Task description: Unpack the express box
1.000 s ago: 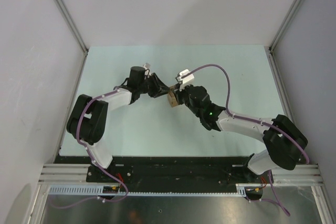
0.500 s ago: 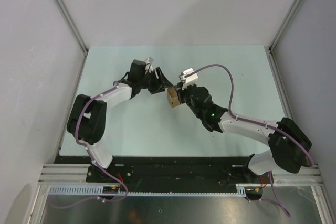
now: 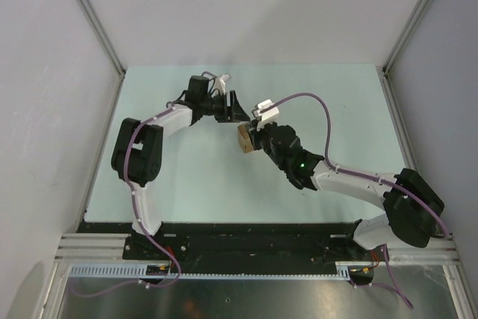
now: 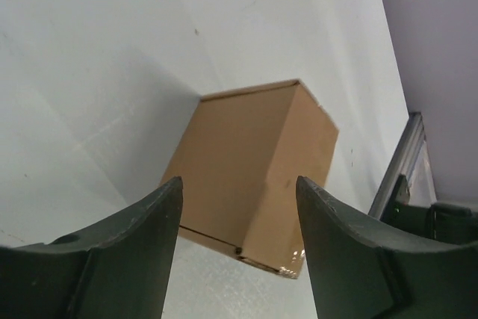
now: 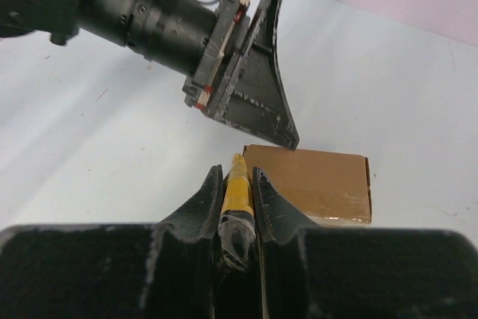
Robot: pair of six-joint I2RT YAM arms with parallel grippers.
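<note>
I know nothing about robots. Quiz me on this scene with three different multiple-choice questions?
1. Where is the express box? A) held in the air B) on the table near its middle C) off the table
2. What colour is the cutter knife in the right gripper? A) yellow B) red C) blue
3. How is the left gripper? A) shut on the box B) shut, empty C) open
Answers: B, it rests on the table; A, yellow shows between the fingers; C, its fingers stand apart, off the box.
</note>
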